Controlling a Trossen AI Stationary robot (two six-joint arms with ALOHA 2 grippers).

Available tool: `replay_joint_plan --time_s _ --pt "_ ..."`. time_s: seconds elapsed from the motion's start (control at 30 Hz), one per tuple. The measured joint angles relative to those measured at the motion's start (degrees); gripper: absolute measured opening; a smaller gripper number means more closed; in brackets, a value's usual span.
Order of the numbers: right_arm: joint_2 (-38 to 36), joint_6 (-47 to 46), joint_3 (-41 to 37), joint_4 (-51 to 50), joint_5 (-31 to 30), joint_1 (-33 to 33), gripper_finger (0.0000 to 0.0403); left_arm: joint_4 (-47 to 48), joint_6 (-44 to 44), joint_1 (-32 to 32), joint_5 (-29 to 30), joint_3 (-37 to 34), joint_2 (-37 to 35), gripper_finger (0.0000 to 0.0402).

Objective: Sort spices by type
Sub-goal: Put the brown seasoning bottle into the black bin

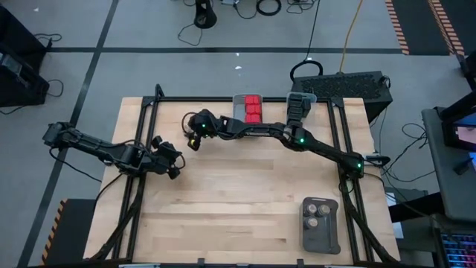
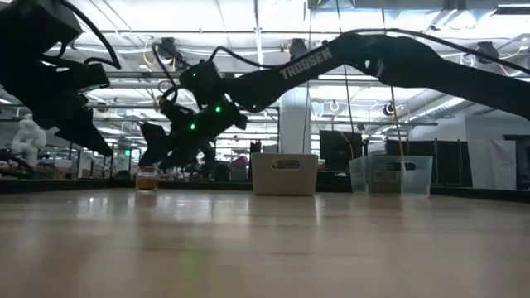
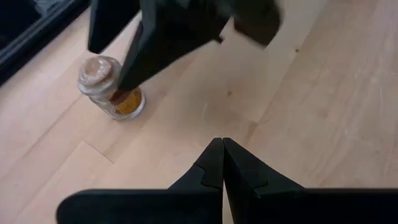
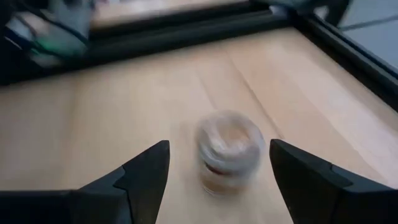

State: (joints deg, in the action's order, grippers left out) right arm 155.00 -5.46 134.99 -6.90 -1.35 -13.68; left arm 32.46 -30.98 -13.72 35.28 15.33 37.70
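One round clear jar (image 4: 229,149) with a pale top and orange-brown contents stands upright on the wood table; it also shows in the low view (image 2: 147,179) and the left wrist view (image 3: 112,93). My right gripper (image 4: 219,145) is open, with one finger on either side of the jar and a gap on both sides; in the high view it (image 1: 192,138) is left of the far bins. My left gripper (image 3: 222,146) is shut and hovers nearby (image 1: 175,165), on the jar's near-left side. Red-capped spices (image 1: 253,108) fill only the right part of the grey bin. No dark black ones show.
The grey bin (image 2: 285,174) and the clear bin (image 2: 391,175) stand at the far edge. A flat dark grey tray (image 1: 309,242) near the near right corner holds three tan-topped jars (image 1: 318,212). Black frame rails run along the table's far edge (image 4: 186,34).
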Motion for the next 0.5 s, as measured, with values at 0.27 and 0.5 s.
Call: replay_joint_plan --time_s 0.27,0.5 --pt "0.63 0.72 0.1 5.29 -3.92 0.41 0.0244 -0.14 0.2 0.0 -1.02 0.0 0.06 0.0008" --pt "0.7 0.94 0.03 5.14 -3.47 0.6 0.0223 -0.19 0.19 0.0 -1.07 0.0 0.06 0.0008"
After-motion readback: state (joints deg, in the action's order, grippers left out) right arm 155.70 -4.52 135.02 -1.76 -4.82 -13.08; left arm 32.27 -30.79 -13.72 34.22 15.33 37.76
